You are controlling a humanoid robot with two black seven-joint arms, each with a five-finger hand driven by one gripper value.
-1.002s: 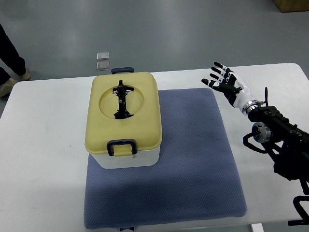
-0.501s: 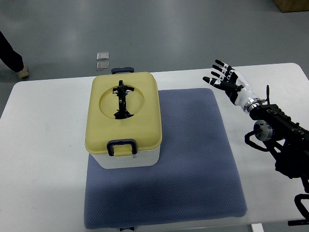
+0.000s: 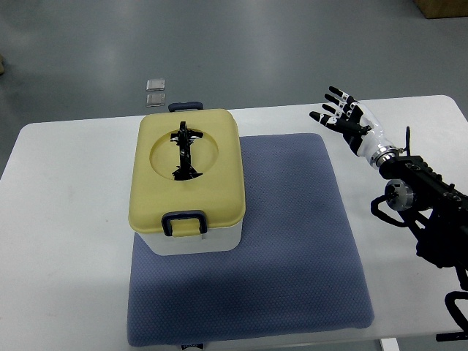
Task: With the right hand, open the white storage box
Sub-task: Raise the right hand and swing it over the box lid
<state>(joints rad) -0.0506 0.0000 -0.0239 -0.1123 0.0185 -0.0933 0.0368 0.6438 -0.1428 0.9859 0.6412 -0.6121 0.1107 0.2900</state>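
Top view shows a white table [image 3: 66, 241] on a grey floor [image 3: 256, 51]. A big blue-grey mat [image 3: 292, 248] lies on the table and covers much of its middle. On the floor just past the far edge of the table sit two small shiny squares [image 3: 155, 91], one behind the other. A brown corner of something [image 3: 442, 7] shows at the top right, too little to tell what it is.

The white box [image 3: 191, 243] stands on the left part of the mat, partly over the mat's left edge. Its yellow lid [image 3: 186, 175] is on and shut, so what is inside cannot be seen. A black handle [image 3: 183, 151] lies flat in a round dip in the lid. A dark blue clip [image 3: 183, 221] sits at the near edge of the lid, and another one [image 3: 185, 106] shows at the far edge. No writing can be read anywhere.

The right hand [image 3: 349, 120] is up above the far right part of the table, well apart from the box. Its fingers [image 3: 333, 110] are spread wide and hold nothing. The black arm [image 3: 428, 212] comes in from the right edge.
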